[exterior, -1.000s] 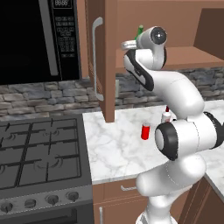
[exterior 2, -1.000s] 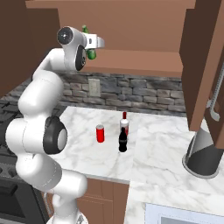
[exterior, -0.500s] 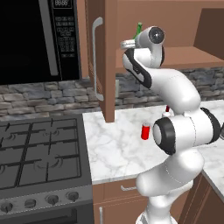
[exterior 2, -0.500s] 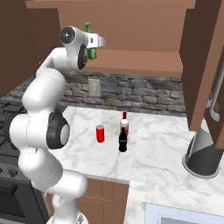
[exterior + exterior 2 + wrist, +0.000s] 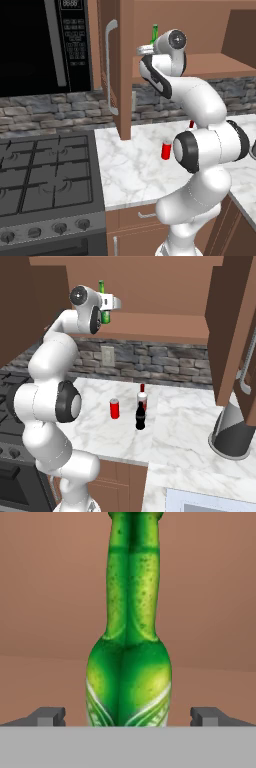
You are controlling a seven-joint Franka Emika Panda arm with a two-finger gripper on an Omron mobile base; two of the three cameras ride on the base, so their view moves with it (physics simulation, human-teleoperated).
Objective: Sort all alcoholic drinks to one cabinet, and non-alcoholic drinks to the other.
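From the left base view we see our gripper (image 5: 146, 49) raised at the open cabinet (image 5: 215, 62), from the right the green bottle (image 5: 103, 301) upright on its shelf (can (image 5: 114, 408) on the counter (image 5: 175, 421)), and in the hand view fingertips (image 5: 47, 716) spread clear of the glass.

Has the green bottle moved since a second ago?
Yes. In the right base view the green bottle has risen slightly against the cabinet shelf and now stands upright there, with the open gripper around it.
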